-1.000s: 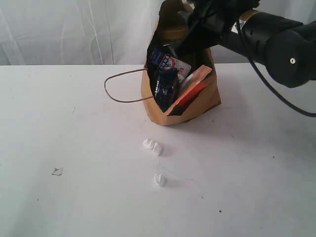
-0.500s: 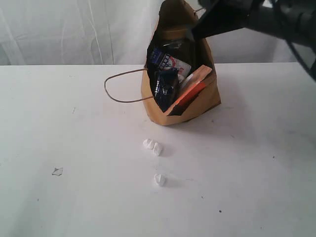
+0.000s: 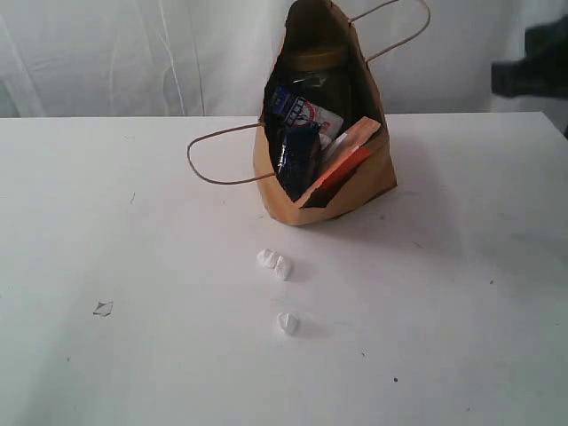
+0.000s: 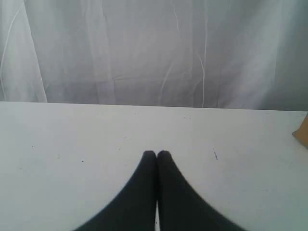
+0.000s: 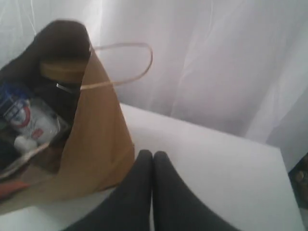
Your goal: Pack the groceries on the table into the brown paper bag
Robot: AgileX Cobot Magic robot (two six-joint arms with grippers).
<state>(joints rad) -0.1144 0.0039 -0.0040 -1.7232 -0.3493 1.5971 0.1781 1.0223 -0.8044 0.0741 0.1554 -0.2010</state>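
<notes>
The brown paper bag stands at the back middle of the table, its mouth open toward the front. Inside it show a yellow-lidded jar, a blue-white carton, a dark-blue noodle pack and an orange-brown pouch. My right gripper is shut and empty, just outside the bag's side; its arm is a dark blur at the right edge. My left gripper is shut and empty over bare table, out of the exterior view.
Small white crumbs and one more lie in front of the bag, with a tiny scrap at the left. One cord handle droops left, the other stands up. A white curtain hangs behind.
The right arm has pulled out of the bag's mouth and swung off to the right, and its jaws have shut on nothing. Bag and contents stay put.
</notes>
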